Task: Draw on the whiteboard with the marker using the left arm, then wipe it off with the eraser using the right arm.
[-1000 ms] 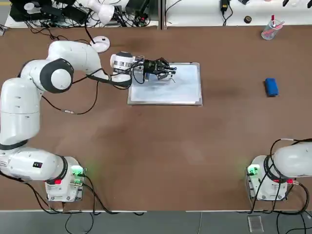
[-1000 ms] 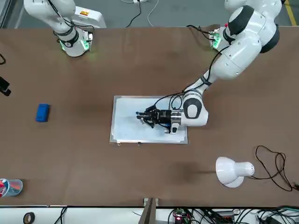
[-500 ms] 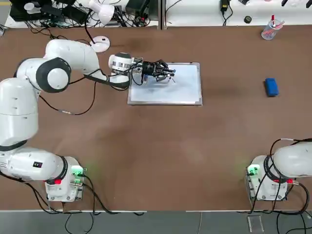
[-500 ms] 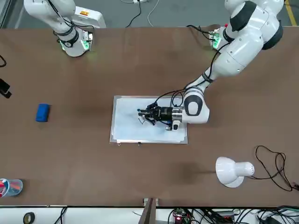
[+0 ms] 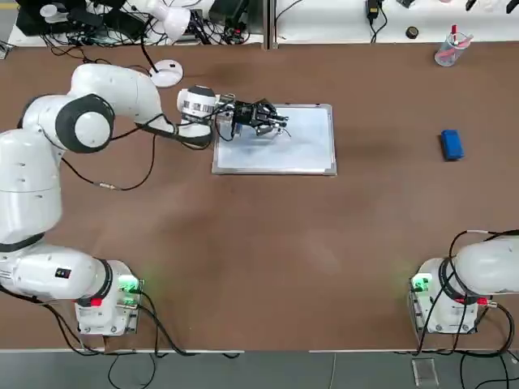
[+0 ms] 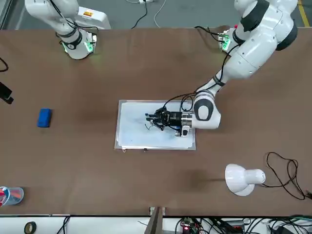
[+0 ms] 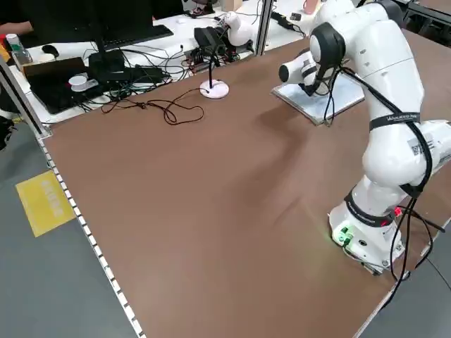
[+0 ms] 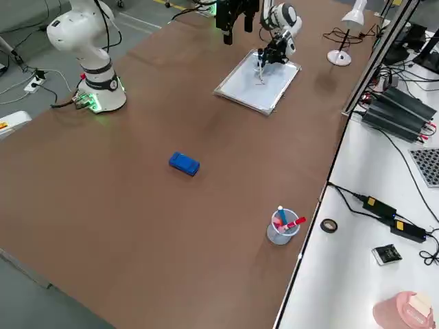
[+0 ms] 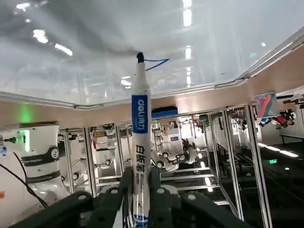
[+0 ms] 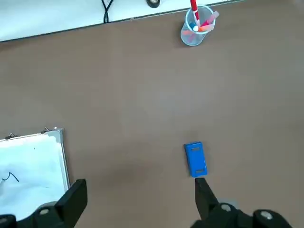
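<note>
Broadly, the tabletop (image 5: 268, 259) bears the whiteboard (image 5: 308, 154); over it the left gripper (image 9: 140, 190) pinches the marker (image 9: 141, 114), tip at the blue line. The right gripper, nearer the eraser (image 10: 196, 159), hangs spread, the block just beyond its fingers (image 10: 205, 197).

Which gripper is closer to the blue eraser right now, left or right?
Right. The right gripper hangs open above the table just on the robot's side of the eraser; the left gripper is off to its left, over the whiteboard.
</note>
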Controlling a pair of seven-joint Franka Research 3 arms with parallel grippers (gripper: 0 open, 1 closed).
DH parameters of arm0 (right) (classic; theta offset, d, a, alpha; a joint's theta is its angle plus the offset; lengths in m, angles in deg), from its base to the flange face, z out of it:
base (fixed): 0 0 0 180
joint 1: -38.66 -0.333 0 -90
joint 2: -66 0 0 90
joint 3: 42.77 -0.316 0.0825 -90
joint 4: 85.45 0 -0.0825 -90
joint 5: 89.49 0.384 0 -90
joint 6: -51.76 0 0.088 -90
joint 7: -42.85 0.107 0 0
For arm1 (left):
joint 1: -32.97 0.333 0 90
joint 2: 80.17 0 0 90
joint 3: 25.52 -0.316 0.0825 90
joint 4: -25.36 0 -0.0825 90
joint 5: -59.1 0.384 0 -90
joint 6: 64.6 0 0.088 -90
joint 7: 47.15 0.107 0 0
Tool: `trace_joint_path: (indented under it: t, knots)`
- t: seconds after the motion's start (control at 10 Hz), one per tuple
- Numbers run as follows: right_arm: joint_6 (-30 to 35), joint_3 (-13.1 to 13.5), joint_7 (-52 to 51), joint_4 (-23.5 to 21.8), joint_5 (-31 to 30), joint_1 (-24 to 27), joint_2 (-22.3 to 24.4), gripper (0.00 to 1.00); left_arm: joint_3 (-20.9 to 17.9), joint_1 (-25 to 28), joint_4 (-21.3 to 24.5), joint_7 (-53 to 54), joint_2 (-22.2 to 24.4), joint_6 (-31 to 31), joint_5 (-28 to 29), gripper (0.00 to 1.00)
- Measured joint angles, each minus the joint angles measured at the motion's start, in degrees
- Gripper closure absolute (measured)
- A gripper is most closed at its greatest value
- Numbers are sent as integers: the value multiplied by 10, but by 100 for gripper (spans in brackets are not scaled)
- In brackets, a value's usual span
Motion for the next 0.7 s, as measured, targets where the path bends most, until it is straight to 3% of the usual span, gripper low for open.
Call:
trace_joint_path:
  t: [0.7]
  knots:
    - [-4, -1, 0, -2, 0, 0, 0, 0, -11, 3, -31, -75, 4, -2, 63, 82]
